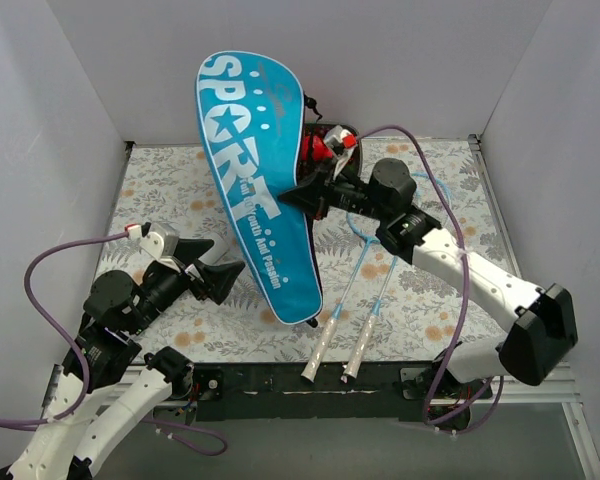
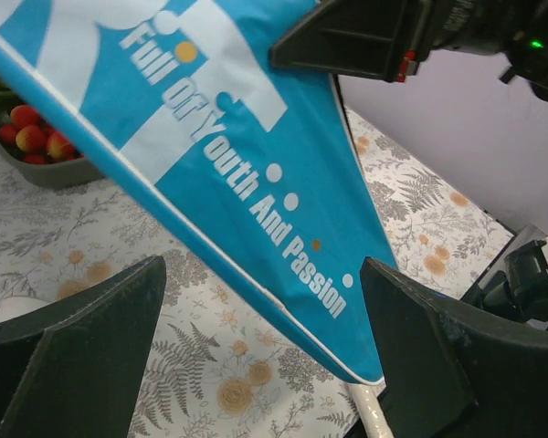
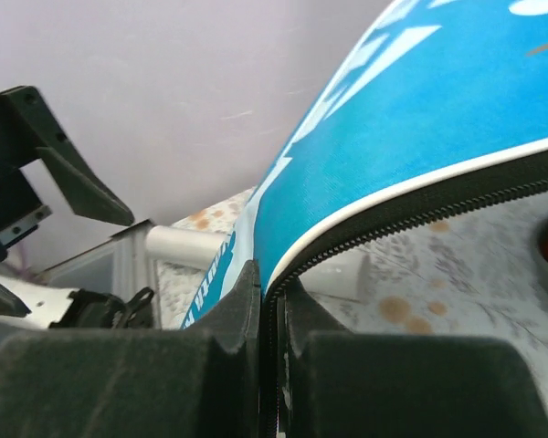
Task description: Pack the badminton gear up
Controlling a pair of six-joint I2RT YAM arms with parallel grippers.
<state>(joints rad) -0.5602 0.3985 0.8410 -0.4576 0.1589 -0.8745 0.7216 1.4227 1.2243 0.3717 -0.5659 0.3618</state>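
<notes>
The long blue bag (image 1: 250, 170) lettered "SPORT" is held tilted above the table, its narrow end (image 2: 347, 301) low near the front. My right gripper (image 1: 305, 195) is shut on the bag's zipper edge (image 3: 420, 196), the jaws pressed together in the right wrist view (image 3: 272, 301). My left gripper (image 1: 220, 280) is open and empty just left of the bag's narrow end (image 2: 265, 365). Two thin light-blue rackets (image 1: 365, 290) lie right of the bag, white handles (image 1: 320, 350) toward the front; one handle shows in the left wrist view (image 2: 379, 420). A pale cylinder (image 3: 187, 246), perhaps the tube, lies beneath the bag.
A grey tray of fruit (image 1: 325, 145) stands at the back behind the bag, and it also shows in the left wrist view (image 2: 36, 155). White walls close in the floral table (image 1: 170, 190) on three sides. The right arm (image 1: 460, 265) reaches across the racket heads.
</notes>
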